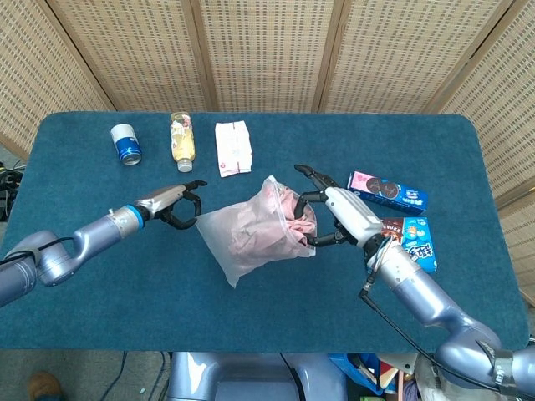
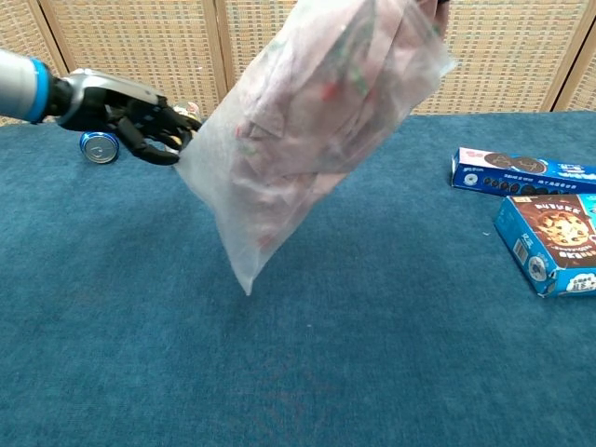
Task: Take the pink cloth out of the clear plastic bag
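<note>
the right hand (image 1: pixel 328 215) held the pink cloth inside the mouth of the clear plastic bag (image 1: pixel 247 238), lifting both off the counter (image 1: pixel 100 251). the left hand (image 1: pixel 174 205), fingers curled, seemed to pinch the bag's far edge, probably to stretch it.

My right hand (image 1: pixel 330 215) grips the pink cloth in the bag; my left hand (image 1: pixel 173 205) pinches the bag's corner between fingertips.

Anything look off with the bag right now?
The clear plastic bag hangs tilted from the right hand, pink cloth inside. The left hand pinches its side corner.
</note>
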